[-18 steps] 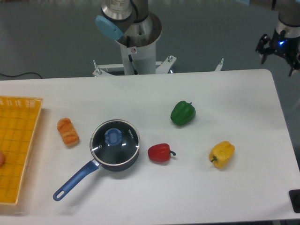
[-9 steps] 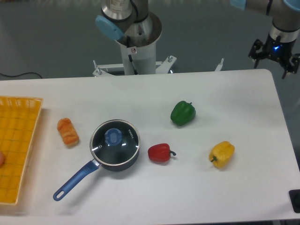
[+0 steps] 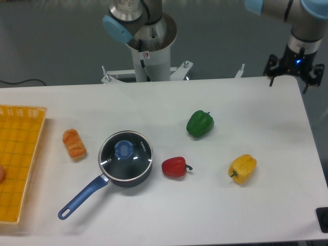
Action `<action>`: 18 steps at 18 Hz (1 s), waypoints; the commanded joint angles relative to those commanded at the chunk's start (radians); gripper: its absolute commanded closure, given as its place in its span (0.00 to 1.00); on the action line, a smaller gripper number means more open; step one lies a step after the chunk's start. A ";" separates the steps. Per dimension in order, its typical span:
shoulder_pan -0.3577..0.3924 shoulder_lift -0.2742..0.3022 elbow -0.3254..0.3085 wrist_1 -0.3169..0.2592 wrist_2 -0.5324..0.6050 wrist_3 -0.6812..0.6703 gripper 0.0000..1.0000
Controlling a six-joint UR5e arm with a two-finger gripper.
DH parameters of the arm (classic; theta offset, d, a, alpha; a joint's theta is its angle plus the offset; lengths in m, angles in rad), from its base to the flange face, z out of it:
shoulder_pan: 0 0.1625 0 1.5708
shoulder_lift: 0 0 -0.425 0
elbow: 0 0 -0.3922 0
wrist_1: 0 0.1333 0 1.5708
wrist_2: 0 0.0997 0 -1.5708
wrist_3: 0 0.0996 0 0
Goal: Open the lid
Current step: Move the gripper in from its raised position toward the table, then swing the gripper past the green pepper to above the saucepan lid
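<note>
Camera | tool (image 3: 293, 73) fingers apart, over table's far right corner | lid (image 3: 125, 155) seated on saucepan (image 3: 123, 167), well apart

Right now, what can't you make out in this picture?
- Inside the dark blue-handled saucepan: masked by the round clear glass lid and glare.
- Orange object in the yellow basket: cut off by the left edge.
- Black item: cut off by the right edge.
</note>
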 joint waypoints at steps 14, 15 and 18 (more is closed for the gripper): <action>-0.307 0.005 -0.084 0.006 -0.031 -0.695 0.00; -0.324 0.006 -0.087 0.006 -0.031 -0.741 0.00; -0.377 -0.001 -0.089 0.029 -0.028 -0.810 0.00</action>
